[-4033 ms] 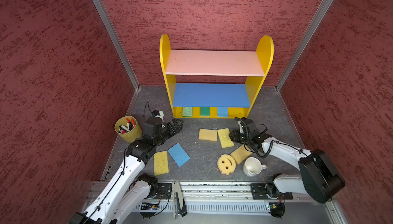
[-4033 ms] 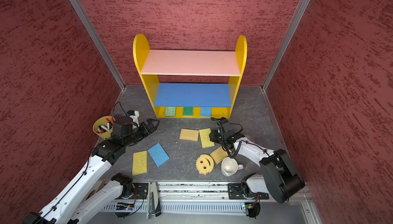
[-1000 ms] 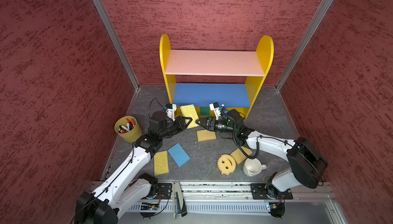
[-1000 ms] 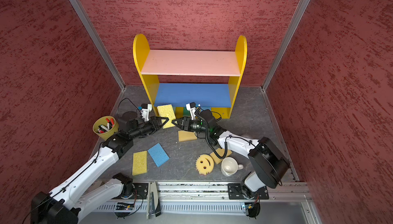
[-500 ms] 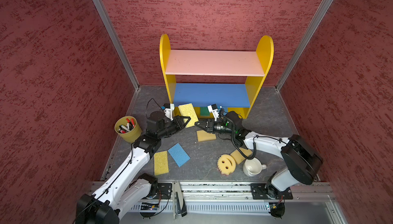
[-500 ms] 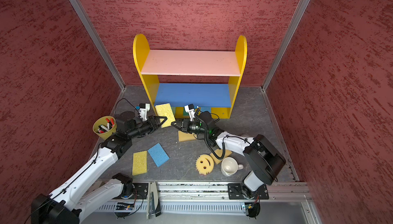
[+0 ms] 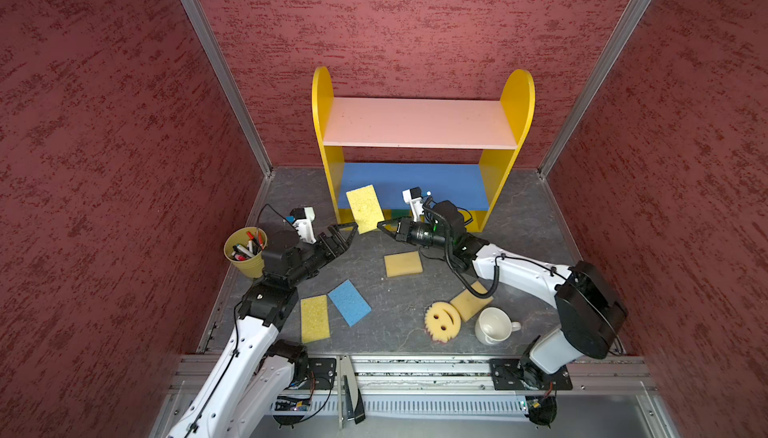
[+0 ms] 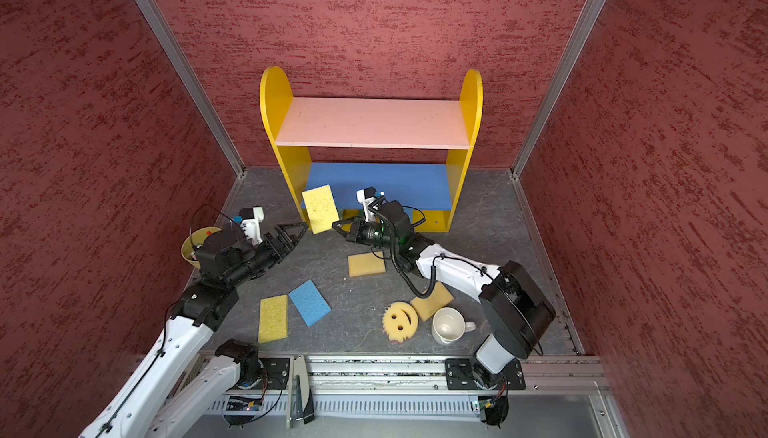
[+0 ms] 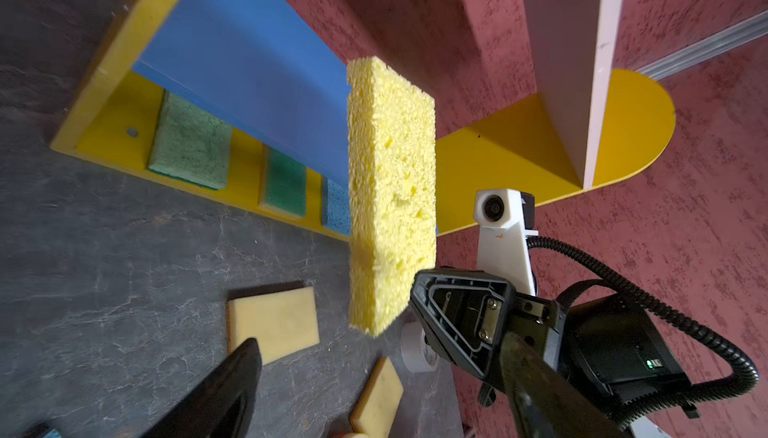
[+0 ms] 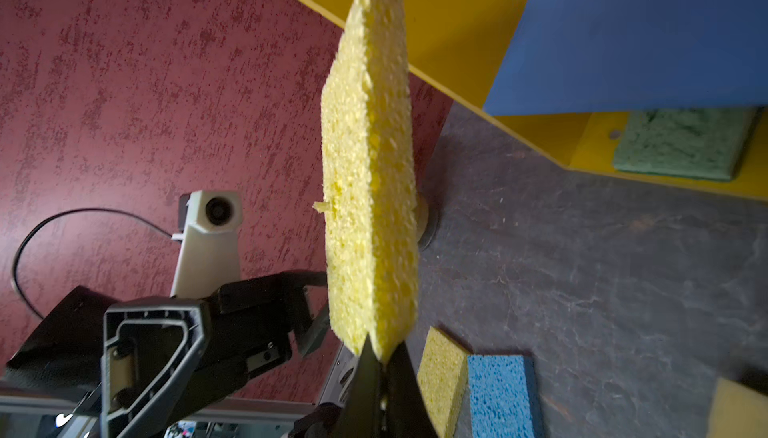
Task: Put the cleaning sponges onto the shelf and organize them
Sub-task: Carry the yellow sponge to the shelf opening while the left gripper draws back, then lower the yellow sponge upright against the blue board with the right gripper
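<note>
Yellow porous rectangular sponge (image 7: 365, 208) upright in air before three-tier wooden shelf (image 7: 516, 99); right hand (image 7: 380, 224) pinched shut on its lower corner; left hand (image 7: 345, 234) wide open, empty; risk: shallow corner grip, soft sponge pivots, slips out.

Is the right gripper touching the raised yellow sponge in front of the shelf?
Touching. The right wrist view shows the right gripper closed on one end of the raised yellow sponge, the jaws pinching it with no gap.

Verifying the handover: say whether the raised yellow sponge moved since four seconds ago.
Yes. The yellow sponge went from the floor beside the tan sponge up toward the shelf's left post, in the right gripper.
</note>
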`<action>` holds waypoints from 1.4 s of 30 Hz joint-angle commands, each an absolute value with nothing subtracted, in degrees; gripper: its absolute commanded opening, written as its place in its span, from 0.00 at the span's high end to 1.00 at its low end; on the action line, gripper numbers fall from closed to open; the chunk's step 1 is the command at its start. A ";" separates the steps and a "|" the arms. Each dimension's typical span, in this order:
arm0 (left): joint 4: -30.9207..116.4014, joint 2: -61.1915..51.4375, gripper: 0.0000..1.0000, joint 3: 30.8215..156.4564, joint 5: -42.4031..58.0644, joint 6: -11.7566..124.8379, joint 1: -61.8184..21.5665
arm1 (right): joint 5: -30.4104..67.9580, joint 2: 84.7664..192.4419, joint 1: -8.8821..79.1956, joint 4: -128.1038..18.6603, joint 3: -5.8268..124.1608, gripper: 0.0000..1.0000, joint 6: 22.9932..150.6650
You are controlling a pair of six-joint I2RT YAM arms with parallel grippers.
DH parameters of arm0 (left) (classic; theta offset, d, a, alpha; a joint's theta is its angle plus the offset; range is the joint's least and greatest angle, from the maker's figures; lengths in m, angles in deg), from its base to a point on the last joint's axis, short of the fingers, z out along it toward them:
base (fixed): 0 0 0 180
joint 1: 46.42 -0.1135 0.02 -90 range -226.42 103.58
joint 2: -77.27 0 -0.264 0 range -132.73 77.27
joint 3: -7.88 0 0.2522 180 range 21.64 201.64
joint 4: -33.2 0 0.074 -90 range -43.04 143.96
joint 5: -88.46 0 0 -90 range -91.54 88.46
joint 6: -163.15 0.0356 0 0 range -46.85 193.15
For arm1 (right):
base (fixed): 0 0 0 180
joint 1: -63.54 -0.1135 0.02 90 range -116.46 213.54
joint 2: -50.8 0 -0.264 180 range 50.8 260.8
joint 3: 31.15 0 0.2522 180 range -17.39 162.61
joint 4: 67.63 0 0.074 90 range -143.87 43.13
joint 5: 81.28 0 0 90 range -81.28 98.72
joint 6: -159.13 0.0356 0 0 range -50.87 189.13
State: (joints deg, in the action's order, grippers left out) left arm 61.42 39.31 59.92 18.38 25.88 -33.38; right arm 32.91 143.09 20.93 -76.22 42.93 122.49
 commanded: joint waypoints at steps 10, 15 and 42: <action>75.13 46.15 0.06 61.90 11.36 31.22 -37.79 | 18.44 156.10 20.90 -73.50 54.34 1.00 124.41; 75.53 46.41 0.05 61.72 12.44 31.86 -38.84 | 13.47 158.98 20.98 -76.26 56.43 1.00 126.28; 75.14 46.31 0.04 59.16 18.64 31.47 -44.76 | 11.08 169.96 22.07 -70.44 68.56 1.00 131.24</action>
State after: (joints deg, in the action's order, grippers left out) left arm 76.46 46.61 59.96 16.74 31.21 -43.93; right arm 13.32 168.89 21.74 -71.78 67.04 130.06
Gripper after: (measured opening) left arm 0.964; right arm 0.049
